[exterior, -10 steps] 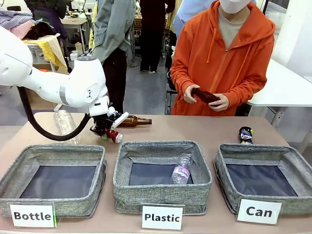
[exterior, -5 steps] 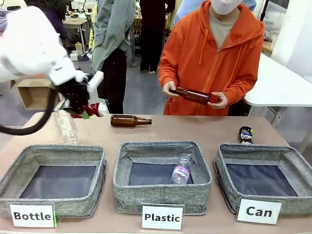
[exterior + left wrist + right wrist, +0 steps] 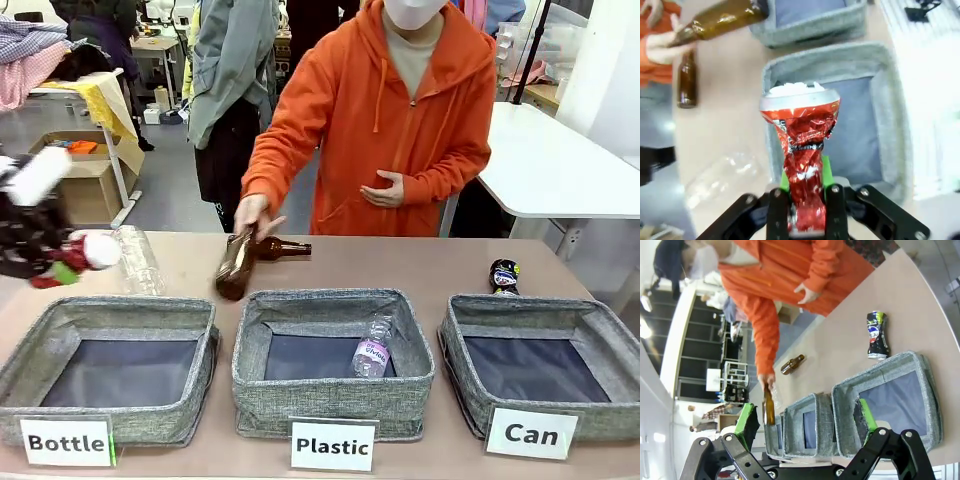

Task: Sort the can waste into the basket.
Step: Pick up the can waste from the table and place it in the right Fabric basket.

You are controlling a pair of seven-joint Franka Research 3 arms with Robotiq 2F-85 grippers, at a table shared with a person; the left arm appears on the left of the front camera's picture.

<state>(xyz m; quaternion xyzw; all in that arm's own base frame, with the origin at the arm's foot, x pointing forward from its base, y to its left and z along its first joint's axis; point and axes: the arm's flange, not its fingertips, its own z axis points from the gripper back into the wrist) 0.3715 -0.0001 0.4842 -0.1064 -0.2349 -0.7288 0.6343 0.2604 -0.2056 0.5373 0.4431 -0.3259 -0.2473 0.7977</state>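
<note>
A crushed red can (image 3: pixel 802 145) with a silver end sits between the green pads of my left gripper (image 3: pixel 805 200), which is shut on it. In the front view this gripper (image 3: pixel 55 262) is blurred at the far left edge, holding the red can (image 3: pixel 92 252) above the table's left end. A black-blue crushed can (image 3: pixel 504 276) lies on the table just behind the grey basket (image 3: pixel 520 306) signed "Can". My right gripper (image 3: pixel 807 420) is open and high, looking down on that can (image 3: pixel 876 335) and the basket (image 3: pixel 880 371).
A person in an orange hoodie lowers a brown bottle (image 3: pixel 235 268) by hand behind the "Bottle" bin (image 3: pixel 110 310) and the "Plastic" bin (image 3: pixel 335 300). Another brown bottle (image 3: pixel 280 248) and a clear plastic bottle (image 3: pixel 138 260) lie on the table. A plastic bottle (image 3: pixel 372 348) lies in the "Plastic" bin.
My left gripper has swung up and far to the left with the red can. The person has moved the brown bottle from both hands down toward the table with one hand.
</note>
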